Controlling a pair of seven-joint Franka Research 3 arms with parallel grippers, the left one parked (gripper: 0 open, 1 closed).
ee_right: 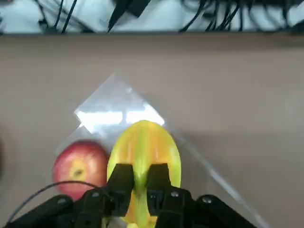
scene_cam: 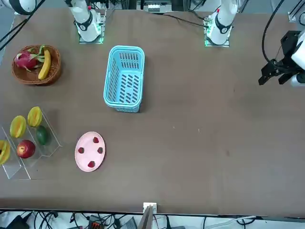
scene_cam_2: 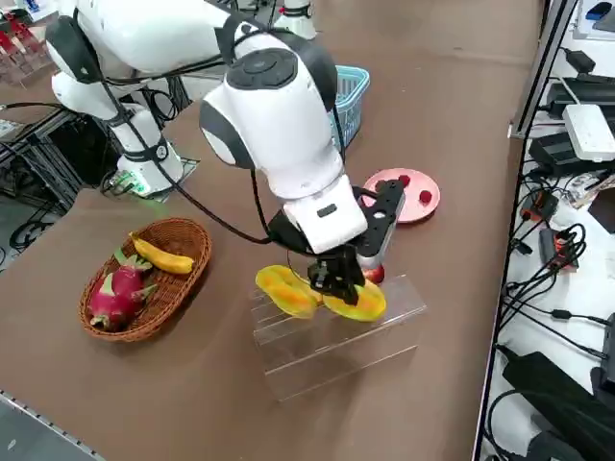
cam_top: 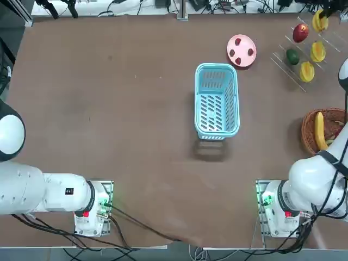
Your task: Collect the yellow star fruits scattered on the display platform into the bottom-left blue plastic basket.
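Note:
My right gripper (ee_right: pixel 140 179) is over the display platform (scene_cam_2: pixel 338 338), a clear stepped rack at the table's far right, and is shut on a ridge of one of the yellow star fruits (ee_right: pixel 145 145) (scene_cam_2: pixel 357 302). That fruit lies beside a red apple (ee_right: pixel 80 164). I cannot tell whether it has left the ledge. A second star fruit (scene_cam_2: pixel 285 290) lies close by. From overhead, three star fruits (cam_top: pixel 320 20) (cam_top: pixel 317 51) (cam_top: pixel 307 71) show on the rack. The blue plastic basket (cam_top: pixel 216 101) stands at mid-table with nothing in it.
A green fruit (cam_top: pixel 293 56) also sits on the rack. A pink plate (cam_top: pixel 241 50) with small red pieces lies between basket and rack. A round wicker basket (cam_top: pixel 311 130) near the right arm's base holds a banana (cam_top: pixel 319 130) and a dragon fruit (scene_cam_2: pixel 115 296).

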